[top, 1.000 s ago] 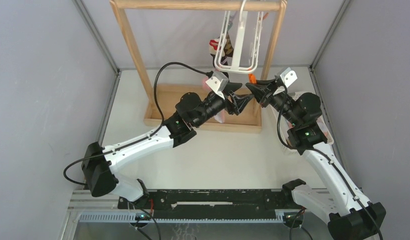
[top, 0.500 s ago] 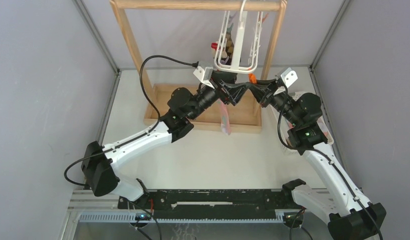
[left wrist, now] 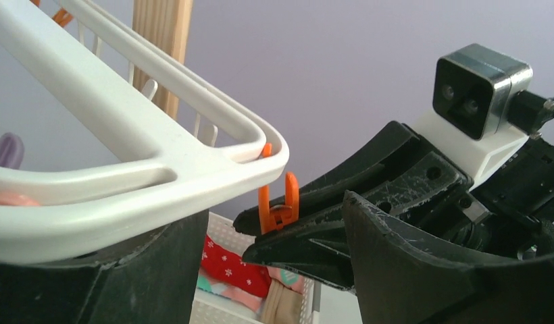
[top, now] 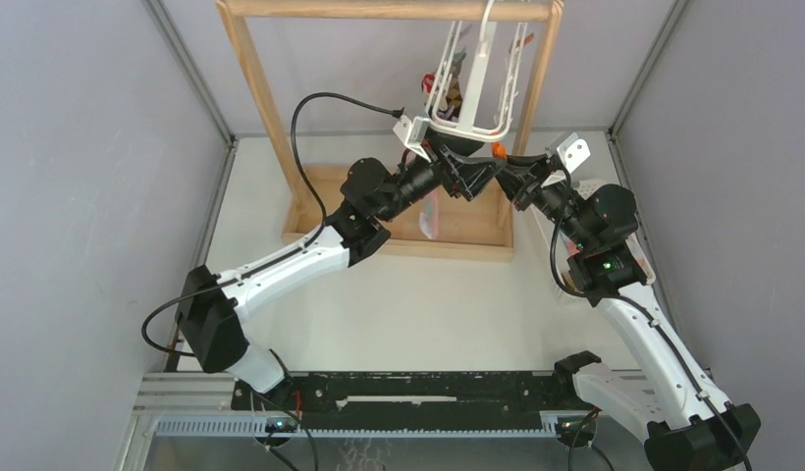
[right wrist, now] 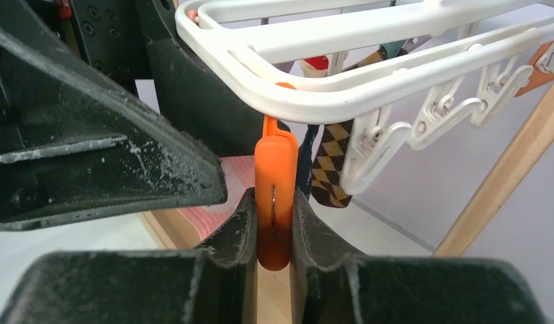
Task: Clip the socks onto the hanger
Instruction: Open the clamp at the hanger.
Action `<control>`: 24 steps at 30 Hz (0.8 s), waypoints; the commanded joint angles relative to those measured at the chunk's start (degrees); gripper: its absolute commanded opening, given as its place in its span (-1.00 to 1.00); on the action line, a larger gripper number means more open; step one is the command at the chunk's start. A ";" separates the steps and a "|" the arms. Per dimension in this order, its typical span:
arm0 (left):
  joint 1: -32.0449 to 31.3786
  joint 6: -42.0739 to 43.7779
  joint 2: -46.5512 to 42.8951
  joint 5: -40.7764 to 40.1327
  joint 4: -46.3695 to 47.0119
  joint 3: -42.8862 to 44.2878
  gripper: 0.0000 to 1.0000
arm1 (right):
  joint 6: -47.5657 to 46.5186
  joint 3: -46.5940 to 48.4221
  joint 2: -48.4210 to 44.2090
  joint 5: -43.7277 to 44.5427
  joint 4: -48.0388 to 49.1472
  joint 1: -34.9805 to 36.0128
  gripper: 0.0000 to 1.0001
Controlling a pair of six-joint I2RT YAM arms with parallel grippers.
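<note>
Under wooden rack (top: pixel 251 78), white hanger (top: pixel 482 69), orange clip (right wrist: pixel 275 196)

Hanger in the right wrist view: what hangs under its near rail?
Under the hanger: an orange clip squeezed by the right pincer, a row of white clips, and a brown-cream checked sock behind them. Where the sock attaches is covered by the hanger.

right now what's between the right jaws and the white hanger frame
An orange clip: it hangs from the hanger rim, and the right jaws are closed on its lower part. The right wrist view shows this clearly.
</note>
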 commanded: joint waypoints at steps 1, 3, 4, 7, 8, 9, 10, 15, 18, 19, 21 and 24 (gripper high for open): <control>0.14 -0.51 0.92 1.84 1.86 5.13 0.52 | 1.29 1.89 0.16 -1.85 0.39 0.32 -1.00; 0.16 -0.94 1.21 1.31 2.72 5.07 0.54 | 1.21 1.85 0.51 -1.87 0.47 0.54 -1.00; 0.16 -1.00 1.46 1.15 2.92 5.11 0.54 | 1.22 1.93 0.57 -1.87 0.51 0.62 -1.00; 0.12 -1.10 2.04 1.17 2.88 5.28 0.49 | 1.20 1.91 0.31 -1.63 0.52 0.69 -1.00; 0.16 -1.12 2.16 1.16 2.88 5.38 0.47 | 1.20 1.94 0.19 -1.61 0.45 0.77 -1.00; 0.12 -1.10 2.34 1.12 2.88 5.39 0.44 | 1.12 1.90 0.14 -1.55 0.43 0.77 -1.00; 0.08 -1.13 2.36 1.06 2.92 5.36 0.39 | 1.17 1.88 0.13 -1.53 0.43 0.77 -1.00; 0.07 -1.35 2.09 0.88 3.19 4.87 0.01 | 1.12 1.97 0.17 -1.59 0.50 1.05 -1.00; 0.07 -2.14 1.99 0.79 3.23 4.85 -0.31 | 1.07 1.90 0.28 -1.61 0.43 1.19 -1.00; 0.07 -2.58 1.91 0.92 3.29 4.84 -0.49 | 1.05 1.89 0.31 -1.61 0.43 1.31 -1.00; 0.08 -3.34 1.88 1.58 3.65 4.90 -0.72 | 0.95 1.87 0.56 -1.53 0.35 1.37 -1.00; -0.01 -4.29 1.78 2.31 4.40 4.63 -0.99 | 0.96 1.89 0.68 -1.53 0.43 1.45 -1.00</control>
